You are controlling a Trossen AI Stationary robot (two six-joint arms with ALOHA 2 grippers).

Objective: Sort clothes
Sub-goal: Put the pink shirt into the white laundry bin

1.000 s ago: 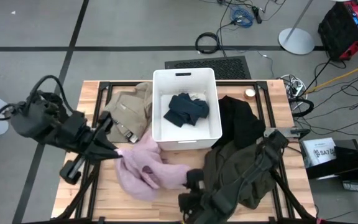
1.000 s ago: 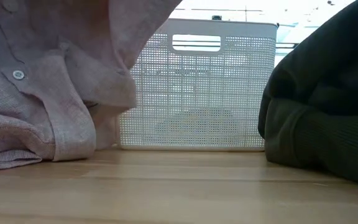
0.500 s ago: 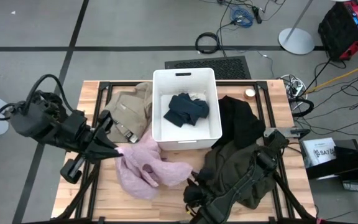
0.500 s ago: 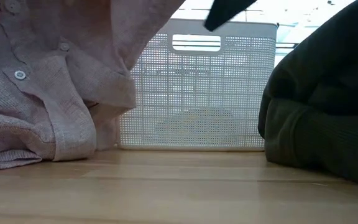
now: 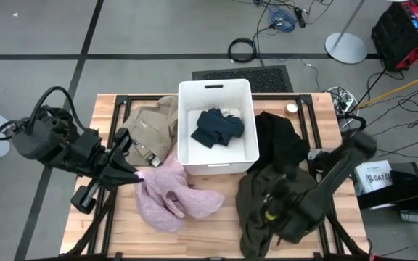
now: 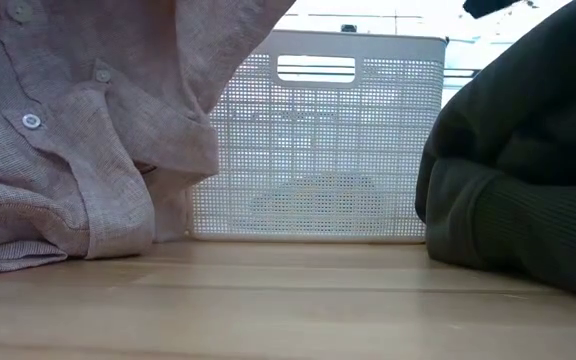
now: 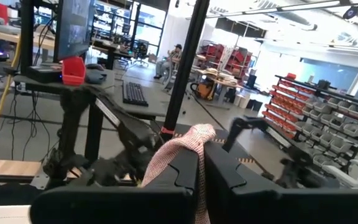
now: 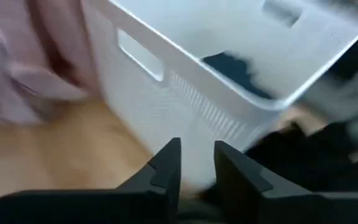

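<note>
My left gripper (image 5: 138, 176) hovers over the table's left part, shut on the pale pink shirt (image 5: 174, 197), which lies in front of the white bin (image 5: 216, 156). My right gripper (image 8: 196, 152) is above the dark olive garment (image 5: 263, 217) at the near right. Its fingers stand a little apart with nothing between them, and they point toward the bin's near wall (image 8: 166, 106). A navy garment (image 5: 218, 127) lies inside the bin. The tan garment (image 5: 149, 125) lies left of the bin and the black one (image 5: 278, 141) right of it. My left gripper pinches a bunched bit of the pink shirt's left end (image 7: 184, 142) between its two fingers (image 7: 179, 180), coming level from the table's left. The cloth bulges above the fingertips and runs down between them. That end is held up; the shirt's remaining part (image 6: 58, 190) hangs down and lies on the table.
The bin (image 6: 318, 140) stands at the table's far middle, with the pink shirt and the olive garment (image 6: 518, 170) on either side in front of it. Bare wood (image 5: 216, 235) shows along the near edge. A small round object (image 5: 291, 109) sits at the far right.
My right gripper has swung from the near edge beside the pink shirt's right end toward the table's right, over the olive garment, rolling as it went. The pink shirt's right end has settled slightly. My left gripper has kept still.
</note>
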